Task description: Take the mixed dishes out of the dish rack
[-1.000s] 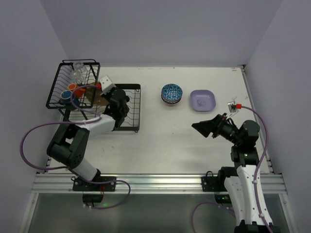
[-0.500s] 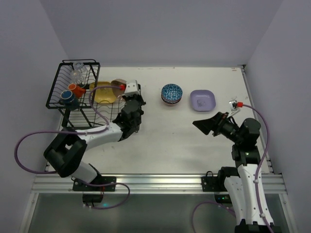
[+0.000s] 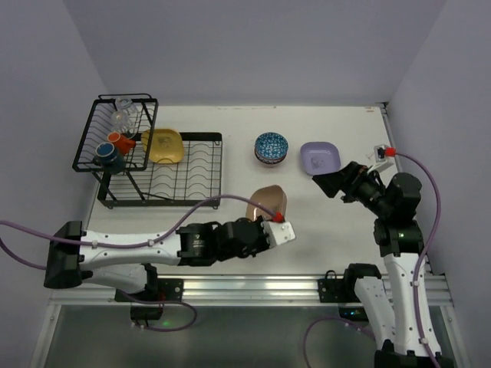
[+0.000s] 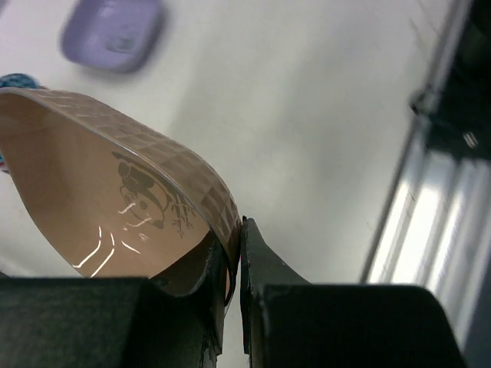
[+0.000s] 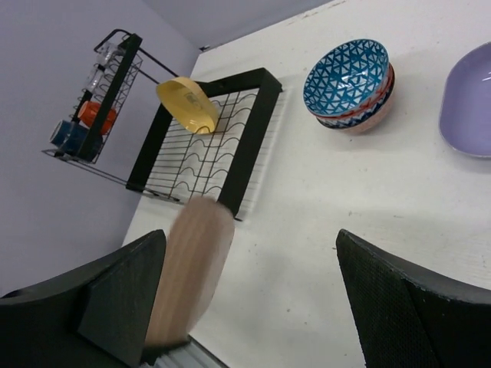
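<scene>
Two arms are in view, and only one of them carries something. The left gripper [image 3: 265, 220] has its jaws pressed on the rim of the tan plate [image 3: 267, 202]; in the left wrist view the two fingers [image 4: 265, 280] pinch the lower edge of this plate [image 4: 115, 192], which shows a grid pattern on the outside and a small dark drawing inside. The plate is lifted off the table [image 3: 230, 115] and stands tilted on its edge, above the near middle of the table, well apart from the dish rack [image 3: 221, 172]. The left arm lies low and stretched across the near side. The right gripper [image 3: 331, 184] hangs above the table, near the lavender plate [image 3: 319, 158], with its jaws spread wide and nothing between them [image 5: 249, 244]; in its own view the tan plate [image 5: 192, 268] appears blurred. The lavender plate lies flat on the table, and just beside it, to the left, is the stack of patterned bowls [image 3: 271, 147], with the blue-white one on top. The yellow plate [image 3: 163, 146] leans in the flat slotted part of the rack, at its far left corner. In the raised basket [image 3: 86, 142] are the orange mug [image 3: 115, 138], the dark mug [image 3: 107, 156] and the clear glasses [image 3: 123, 115].
</scene>
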You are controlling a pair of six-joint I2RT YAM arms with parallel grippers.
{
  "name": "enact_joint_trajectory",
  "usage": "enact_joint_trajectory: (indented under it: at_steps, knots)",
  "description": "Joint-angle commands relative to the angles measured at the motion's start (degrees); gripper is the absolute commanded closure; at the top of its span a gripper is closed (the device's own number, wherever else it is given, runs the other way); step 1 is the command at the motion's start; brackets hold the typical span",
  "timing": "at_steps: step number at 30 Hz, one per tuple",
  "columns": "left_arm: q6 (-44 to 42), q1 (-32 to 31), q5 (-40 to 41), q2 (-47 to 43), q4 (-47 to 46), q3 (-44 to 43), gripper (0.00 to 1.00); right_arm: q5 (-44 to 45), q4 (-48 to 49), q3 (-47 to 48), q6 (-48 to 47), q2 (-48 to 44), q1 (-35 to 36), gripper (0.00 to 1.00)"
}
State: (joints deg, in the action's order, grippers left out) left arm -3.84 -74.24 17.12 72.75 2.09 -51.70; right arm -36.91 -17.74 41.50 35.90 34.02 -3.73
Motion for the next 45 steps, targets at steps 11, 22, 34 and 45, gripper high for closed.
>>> enact_joint_trajectory:
  at_steps: [11, 22, 34, 45]
  knots:
    - [-25.08, -12.25, -4.21, -4.72, 48.27, -5.69, 1.00, 11.06, -17.50, 9.66, -18.84, 18.36, 31.20, 0.11]
    - [-26.49, -17.43, -4.56, -3.15, 50.47, -4.19, 1.00, 21.70, -20.94, 13.70, -19.29, 27.32, 48.89, 0.25]
    - [-26.05, -19.80, -2.01, -1.21, 50.82, -6.39, 1.00, 18.54, -18.56, 15.99, -19.99, 37.51, 50.92, 0.50]
    - [-26.22, -19.81, -2.54, -1.29, 49.94, -5.96, 1.00, 18.97, -18.30, 18.88, -21.49, 43.94, 52.15, 1.00]
